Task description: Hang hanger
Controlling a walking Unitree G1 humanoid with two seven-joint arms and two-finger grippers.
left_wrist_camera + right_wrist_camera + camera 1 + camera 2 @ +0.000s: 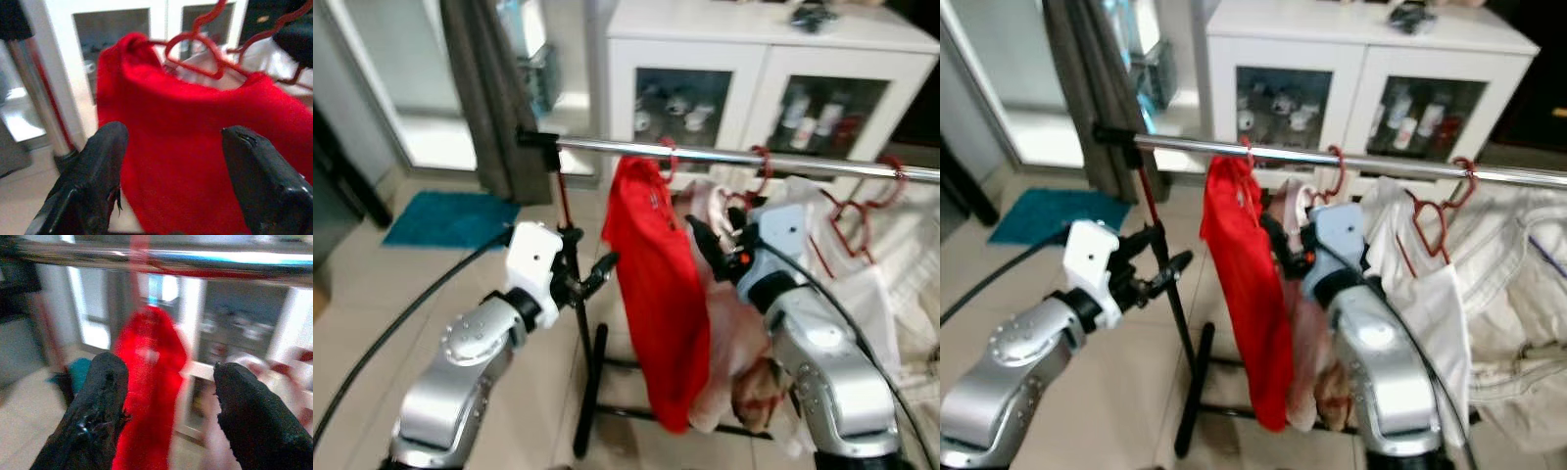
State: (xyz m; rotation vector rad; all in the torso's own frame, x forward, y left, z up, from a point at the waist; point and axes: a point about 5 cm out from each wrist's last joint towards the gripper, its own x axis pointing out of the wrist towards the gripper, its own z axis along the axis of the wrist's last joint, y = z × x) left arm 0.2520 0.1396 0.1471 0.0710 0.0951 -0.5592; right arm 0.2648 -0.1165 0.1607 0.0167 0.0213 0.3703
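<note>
Overhead, a rail (pixel 734 157) carries the red garment (pixel 656 294) on its hanger (pixel 195 46). My left end effector (pixel 592 277), released, sits just beside the garment's edge; my right end effector (pixel 705 235), also released, is to the right of it. No writing is legible.

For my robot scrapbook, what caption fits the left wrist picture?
Open left end effector faces a red shirt on a red hanger.

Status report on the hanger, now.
Left pincer open, beside red garment. Right pincer open, to the right of it. Garment hanging on chrome rail. Nothing in the way.
</note>
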